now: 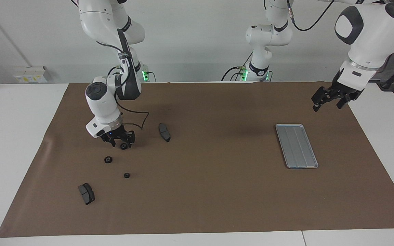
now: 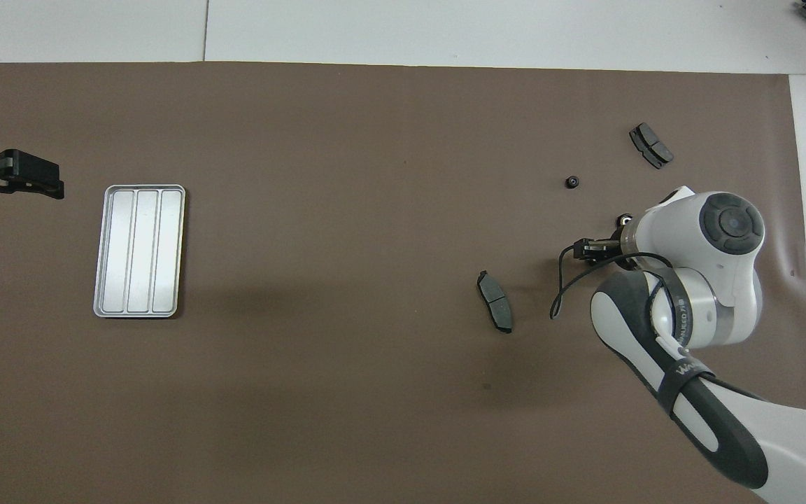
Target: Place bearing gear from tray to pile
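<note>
The grey ridged tray (image 1: 297, 146) (image 2: 138, 250) lies toward the left arm's end of the mat and holds nothing. At the right arm's end, my right gripper (image 1: 119, 141) (image 2: 588, 248) is low over the mat with its fingers spread open. A small dark bearing gear (image 1: 123, 146) rests on the mat just under its tips, and the overhead view does not show it. The pile around it includes two more small dark gears (image 1: 108, 159) (image 1: 126, 175) and two dark brake pads (image 1: 86, 193) (image 1: 165, 132). My left gripper (image 1: 327, 106) (image 2: 53, 187) waits open in the air beside the tray.
A brown mat (image 1: 217, 191) covers most of the white table. A black cable (image 1: 139, 119) loops from the right wrist close to the nearer brake pad (image 2: 495, 302). The right arm's forearm (image 2: 690, 392) hides part of the mat below it.
</note>
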`<action>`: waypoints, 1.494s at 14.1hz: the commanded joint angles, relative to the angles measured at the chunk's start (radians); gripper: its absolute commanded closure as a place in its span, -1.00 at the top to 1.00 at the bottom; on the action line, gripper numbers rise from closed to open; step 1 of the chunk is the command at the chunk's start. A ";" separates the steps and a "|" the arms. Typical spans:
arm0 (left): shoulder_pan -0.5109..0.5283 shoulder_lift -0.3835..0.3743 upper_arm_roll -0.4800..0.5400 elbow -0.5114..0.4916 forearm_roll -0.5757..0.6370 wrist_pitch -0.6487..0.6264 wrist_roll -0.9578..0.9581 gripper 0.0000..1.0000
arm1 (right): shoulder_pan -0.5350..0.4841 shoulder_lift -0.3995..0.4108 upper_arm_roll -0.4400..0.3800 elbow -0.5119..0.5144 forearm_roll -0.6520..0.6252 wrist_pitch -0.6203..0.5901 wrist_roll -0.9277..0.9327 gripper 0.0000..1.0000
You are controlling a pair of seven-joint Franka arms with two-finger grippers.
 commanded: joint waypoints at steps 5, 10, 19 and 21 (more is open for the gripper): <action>0.006 -0.014 -0.001 -0.006 -0.003 -0.007 0.001 1.00 | -0.022 -0.052 0.006 0.133 0.014 -0.083 -0.002 1.00; 0.004 -0.014 -0.001 -0.006 -0.003 -0.007 -0.001 1.00 | -0.060 -0.142 0.006 0.240 0.003 -0.302 -0.007 1.00; 0.006 -0.014 -0.001 -0.006 -0.003 -0.007 0.001 1.00 | -0.098 -0.232 0.002 0.467 0.000 -0.742 -0.079 1.00; 0.004 -0.014 -0.001 -0.006 -0.003 -0.007 0.001 1.00 | -0.095 -0.239 -0.012 0.516 0.000 -0.812 -0.081 1.00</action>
